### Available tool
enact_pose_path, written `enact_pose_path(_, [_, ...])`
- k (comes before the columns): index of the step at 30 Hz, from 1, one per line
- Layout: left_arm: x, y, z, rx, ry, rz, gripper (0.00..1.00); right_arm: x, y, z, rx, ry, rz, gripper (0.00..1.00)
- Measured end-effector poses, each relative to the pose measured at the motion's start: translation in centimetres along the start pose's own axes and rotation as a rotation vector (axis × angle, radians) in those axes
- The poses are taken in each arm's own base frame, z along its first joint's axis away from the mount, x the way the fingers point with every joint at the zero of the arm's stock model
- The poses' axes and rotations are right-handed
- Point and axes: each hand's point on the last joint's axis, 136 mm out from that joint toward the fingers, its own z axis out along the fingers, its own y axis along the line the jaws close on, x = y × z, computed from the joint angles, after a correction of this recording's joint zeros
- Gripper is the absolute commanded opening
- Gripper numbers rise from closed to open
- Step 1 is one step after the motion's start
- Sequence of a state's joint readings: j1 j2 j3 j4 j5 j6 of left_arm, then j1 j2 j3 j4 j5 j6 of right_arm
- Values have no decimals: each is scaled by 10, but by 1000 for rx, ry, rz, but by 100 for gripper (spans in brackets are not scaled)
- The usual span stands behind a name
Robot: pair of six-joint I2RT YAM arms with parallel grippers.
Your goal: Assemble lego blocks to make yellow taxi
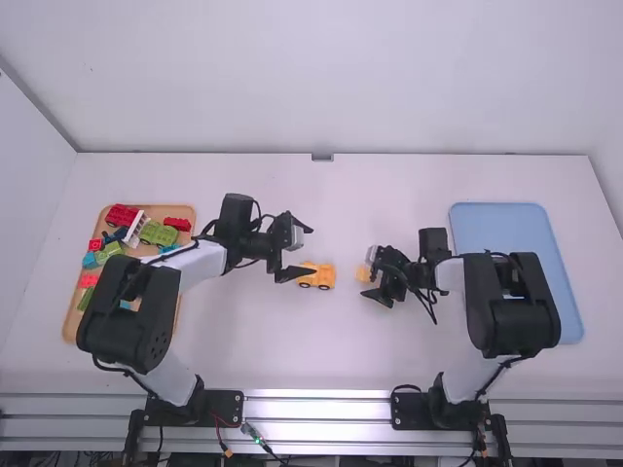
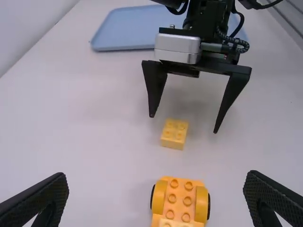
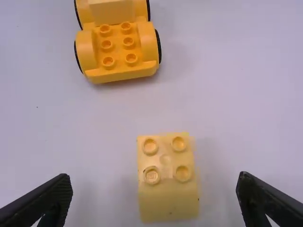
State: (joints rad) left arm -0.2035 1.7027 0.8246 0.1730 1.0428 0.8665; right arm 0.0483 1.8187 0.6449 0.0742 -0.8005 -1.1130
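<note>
The yellow-orange plastic toy car base [image 1: 316,276] with black-edged wheels stands on the white table [image 1: 409,204], near the middle; raised studs show at its three-o'clock end, and a plain-sided yellow block [image 3: 112,10] sits on it behind those studs. Taking the high view as a dial centred on that base, a small pale-yellow brick [image 3: 168,177] with four studs lies at three o'clock, on the table and apart from the base. The black two-finger right gripper [image 1: 367,273] is spread wide around this brick; the right wrist view records a gap on either side, so nothing is gripped. The matching left gripper [image 1: 312,251] is at ten to eleven o'clock, near the base, its jaws likewise wide apart and bearing no load. Farther out at nine o'clock, partly covered by the left arm, rests a tan tray [image 1: 156,210] of mixed plastic pieces: red blocks [image 1: 122,215], a green wheeled piece [image 1: 158,233], blue blocks and a white piece [image 1: 135,230], the last seemingly a ladder or rail, though it is small in this view. Well out at three o'clock lies a light-blue rectangular tray [image 1: 482,229], partly beneath the right arm.
</note>
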Motion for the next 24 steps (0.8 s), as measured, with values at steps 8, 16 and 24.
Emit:
enact_pose_path(8, [0,-1,1,3,0,-10,99,8,-3,10,-28,4,33,88])
enact_pose_path(16, [0,-1,1,4,1,-13,99,4,-9,11,-31,-17,28,54])
enact_pose_path(24, [0,-1,1,3,1,-13,99,5,-9,11,-28,-9,30,54])
